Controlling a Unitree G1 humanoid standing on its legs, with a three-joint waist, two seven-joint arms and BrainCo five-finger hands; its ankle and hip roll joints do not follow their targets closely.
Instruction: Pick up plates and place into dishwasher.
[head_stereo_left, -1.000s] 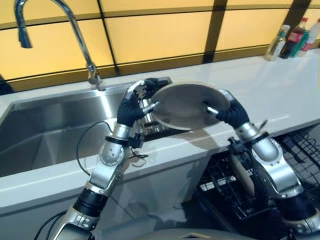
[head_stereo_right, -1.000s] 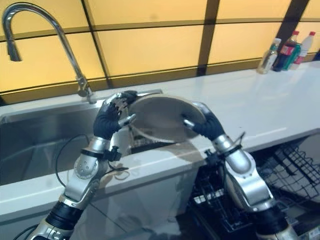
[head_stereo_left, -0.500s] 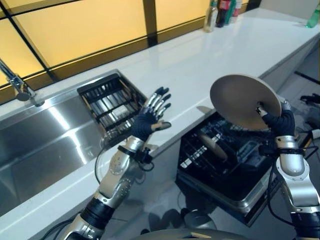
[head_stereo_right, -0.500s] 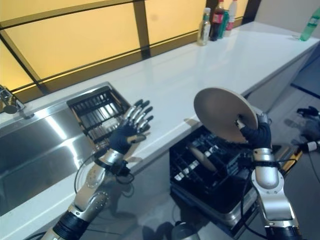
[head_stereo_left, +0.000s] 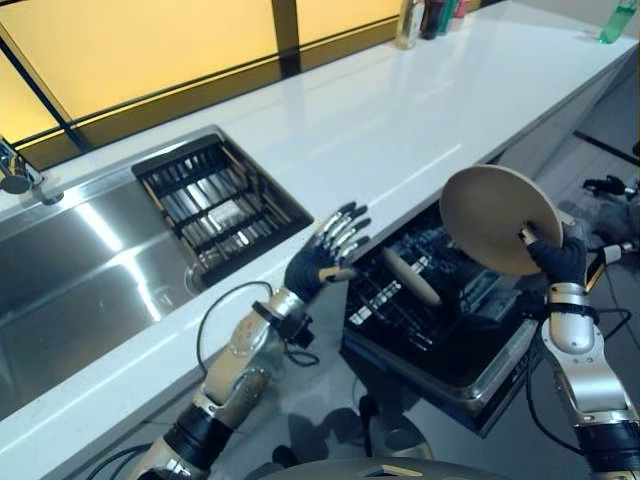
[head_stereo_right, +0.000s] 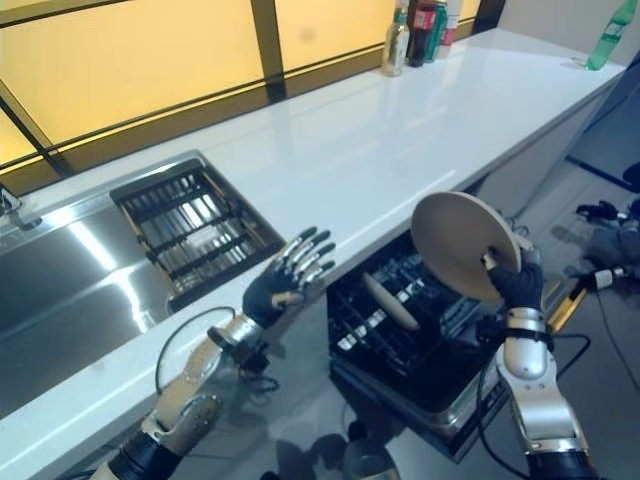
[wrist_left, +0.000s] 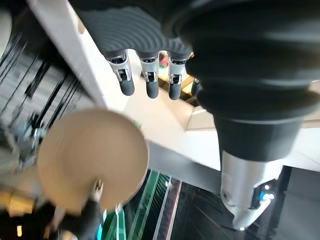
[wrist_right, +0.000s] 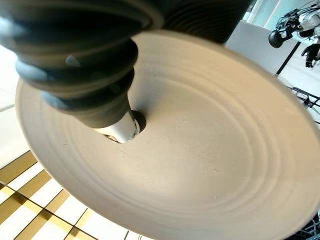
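Firmly pinched: plate (head_stereo_left: 495, 216), right robot hand (head_stereo_left: 560, 258).

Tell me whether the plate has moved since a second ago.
Yes. The plate was over the counter's edge by the sink, between both hands; the right hand alone now pinches it above the open dishwasher rack, away from the sink.

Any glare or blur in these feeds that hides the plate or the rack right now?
Left eye view: glare streaks on the sink; plate in the right hand and dishwasher rack read clearly. Left wrist view: the plate is soft, the rack streaked with motion blur. Right wrist view: the plate is slightly soft.
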